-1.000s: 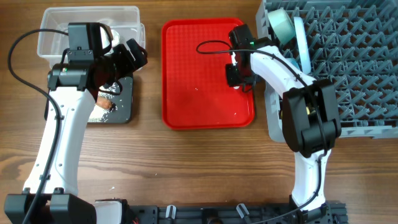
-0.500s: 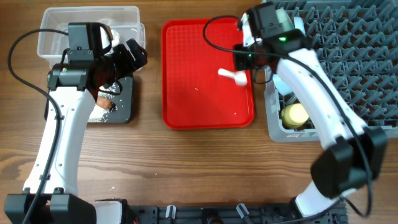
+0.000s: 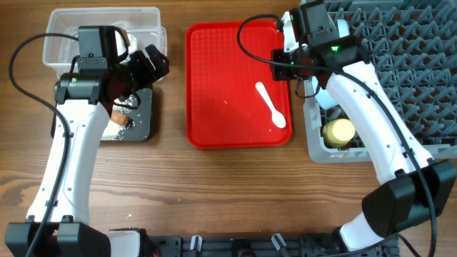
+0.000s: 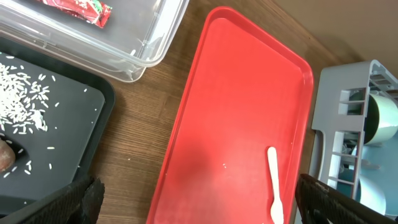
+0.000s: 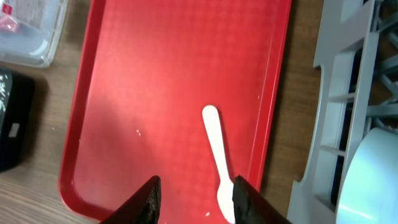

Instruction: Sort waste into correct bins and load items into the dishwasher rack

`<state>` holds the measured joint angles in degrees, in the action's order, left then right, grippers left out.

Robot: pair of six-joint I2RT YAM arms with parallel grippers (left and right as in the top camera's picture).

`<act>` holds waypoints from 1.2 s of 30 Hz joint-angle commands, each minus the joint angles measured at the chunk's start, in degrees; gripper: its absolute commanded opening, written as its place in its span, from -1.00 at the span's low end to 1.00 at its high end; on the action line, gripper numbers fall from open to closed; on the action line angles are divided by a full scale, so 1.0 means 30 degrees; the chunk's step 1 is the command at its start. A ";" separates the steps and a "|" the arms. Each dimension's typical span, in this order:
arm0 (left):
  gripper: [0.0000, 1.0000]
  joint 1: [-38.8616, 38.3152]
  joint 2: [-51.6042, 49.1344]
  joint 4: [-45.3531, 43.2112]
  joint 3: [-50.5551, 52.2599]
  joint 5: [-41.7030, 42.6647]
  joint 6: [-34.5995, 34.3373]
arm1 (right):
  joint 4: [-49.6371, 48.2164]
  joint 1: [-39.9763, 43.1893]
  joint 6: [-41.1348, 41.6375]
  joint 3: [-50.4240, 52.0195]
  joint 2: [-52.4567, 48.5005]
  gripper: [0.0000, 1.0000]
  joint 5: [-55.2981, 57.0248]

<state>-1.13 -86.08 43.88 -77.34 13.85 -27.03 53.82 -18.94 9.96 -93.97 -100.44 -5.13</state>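
Observation:
A white plastic spoon lies loose on the flat red tray; it also shows in the right wrist view and the left wrist view. My right gripper is open and empty above the tray's right part, in the overhead view next to the grey rack. A yellow cup and a light blue bowl sit in the rack. My left gripper is open and empty, hovering between the clear tub and the black tray.
The red wrapper lies in the clear tub. Rice grains and a brown lump lie on the black tray. Bare wood shows between the trays and along the table's front.
My right gripper was low on the red tray at the spoon, then lifted back toward the rack. The spoon now lies free and further toward the tray's front. The left arm has not moved.

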 commanded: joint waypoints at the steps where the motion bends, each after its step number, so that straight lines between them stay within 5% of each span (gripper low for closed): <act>1: 1.00 -0.0051 -0.0036 0.0007 -0.0189 0.0080 0.0379 | 0.0226 0.0080 -0.0335 0.1100 -0.0488 -0.18 -0.0313; 13: 1.00 -0.0051 -0.0036 0.0007 -0.0189 0.0080 0.0379 | -0.3330 0.0080 -0.1326 0.6346 -0.0488 0.09 -0.0321; 36: 1.00 -0.0051 -0.0036 0.0007 -0.0189 0.0080 0.0379 | -0.8925 0.0029 -0.1763 0.9122 -0.4503 -0.02 -0.0321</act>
<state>-1.13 -86.08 43.86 -77.34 13.82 -27.03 27.09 -18.94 5.48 -67.57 -111.02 -5.15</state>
